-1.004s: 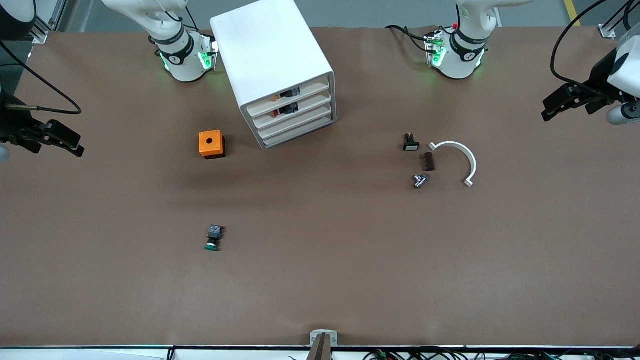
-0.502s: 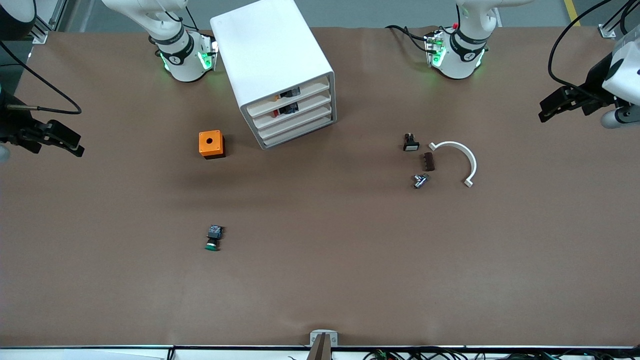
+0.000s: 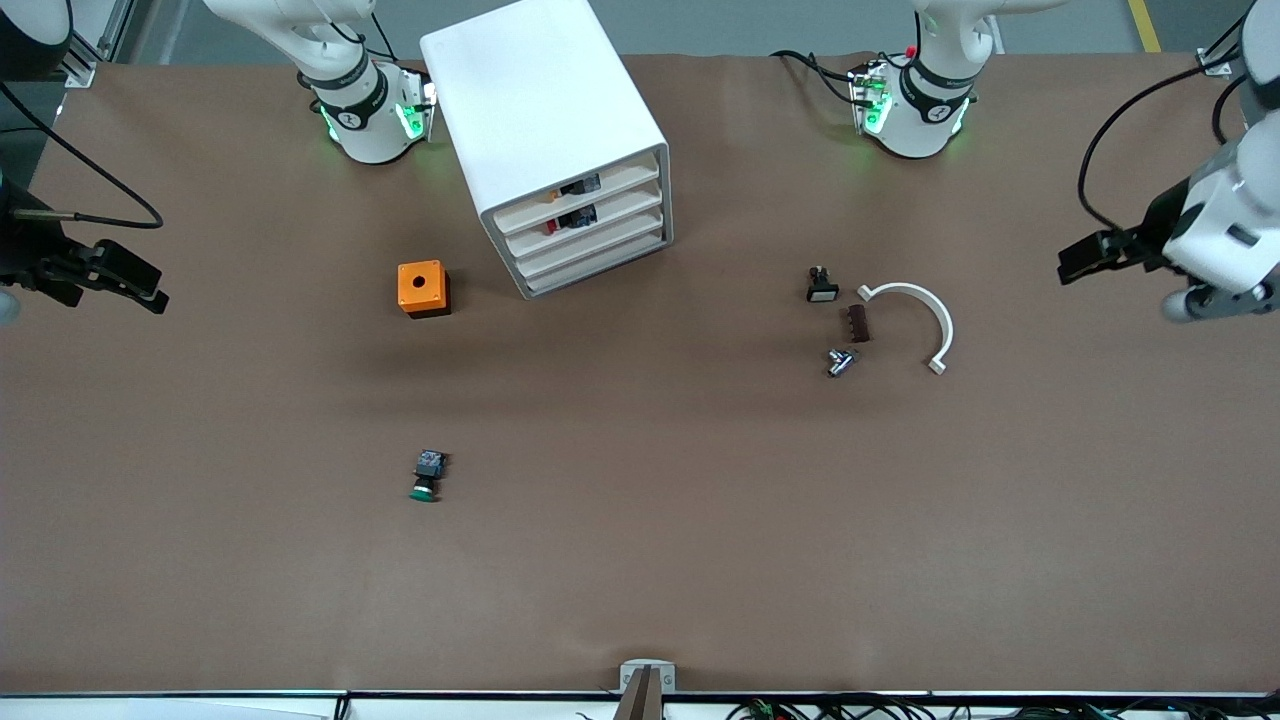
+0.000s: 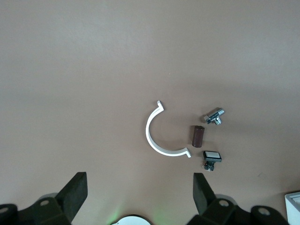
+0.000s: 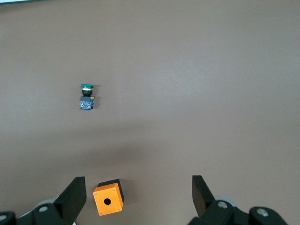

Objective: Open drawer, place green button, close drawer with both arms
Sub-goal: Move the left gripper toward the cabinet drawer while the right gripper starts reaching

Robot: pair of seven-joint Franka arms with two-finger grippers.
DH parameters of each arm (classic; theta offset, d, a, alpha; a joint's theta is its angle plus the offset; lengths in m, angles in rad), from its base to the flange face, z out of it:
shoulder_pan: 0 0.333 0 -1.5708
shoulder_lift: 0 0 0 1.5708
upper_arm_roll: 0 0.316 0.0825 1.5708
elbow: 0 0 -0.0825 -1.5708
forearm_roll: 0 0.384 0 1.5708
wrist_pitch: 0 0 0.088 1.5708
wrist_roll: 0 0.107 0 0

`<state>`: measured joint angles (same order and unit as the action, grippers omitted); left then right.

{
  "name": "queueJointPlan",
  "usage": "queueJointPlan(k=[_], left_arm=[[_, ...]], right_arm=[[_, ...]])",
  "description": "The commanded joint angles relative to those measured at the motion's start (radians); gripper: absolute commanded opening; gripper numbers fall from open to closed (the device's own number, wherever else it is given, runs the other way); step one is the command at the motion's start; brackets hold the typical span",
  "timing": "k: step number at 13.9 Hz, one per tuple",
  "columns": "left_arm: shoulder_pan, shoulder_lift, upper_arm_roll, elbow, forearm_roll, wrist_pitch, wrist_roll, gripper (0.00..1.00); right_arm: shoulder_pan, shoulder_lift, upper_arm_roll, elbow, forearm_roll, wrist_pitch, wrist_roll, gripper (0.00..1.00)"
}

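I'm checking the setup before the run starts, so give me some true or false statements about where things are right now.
1. The button lies on the table nearer the front camera than the orange cube. True.
2. The drawer is pulled out. False: all the drawers of the cabinet sit shut.
3. The right gripper holds the button. False: it is open and empty, over the table.
4. The left gripper is open. True.
5. The white curved piece lies beside the brown block. True.
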<state>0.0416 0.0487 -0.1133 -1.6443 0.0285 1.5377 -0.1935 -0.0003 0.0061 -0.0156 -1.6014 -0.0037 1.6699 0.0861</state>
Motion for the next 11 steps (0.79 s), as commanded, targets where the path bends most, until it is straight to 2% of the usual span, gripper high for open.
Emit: queueJointPlan(k=[1, 3, 6, 9, 11], left_arm=[[-0.023, 0.121, -0.011, 0.101, 0.001, -0.019, -0.009, 0.99], [-0.069, 0.213, -0.013, 0.162, -0.008, -0.019, -0.096, 0.99], [-0.127, 0.327, -0.013, 0.214, -0.031, 0.002, -0.350, 0.99], [-0.163, 0.410, -0.013, 0.219, -0.122, 0.071, -0.608, 0.99], [-0.206, 0.454, -0.013, 0.219, -0.139, 0.113, -0.781, 0.99]], right_arm=[[-0.018, -0.008, 0.014, 0.003, -0.016, -0.010, 0.014, 1.00], [-0.018, -0.005, 0.016, 0.006, -0.015, -0.007, 0.014, 1.00], [-0.018, -0.008, 0.016, 0.006, -0.007, -0.007, 0.014, 1.00], [-0.014, -0.008, 0.017, 0.011, -0.002, -0.002, 0.012, 1.00], [-0.010, -0.005, 0.019, 0.034, -0.002, -0.002, 0.011, 1.00]])
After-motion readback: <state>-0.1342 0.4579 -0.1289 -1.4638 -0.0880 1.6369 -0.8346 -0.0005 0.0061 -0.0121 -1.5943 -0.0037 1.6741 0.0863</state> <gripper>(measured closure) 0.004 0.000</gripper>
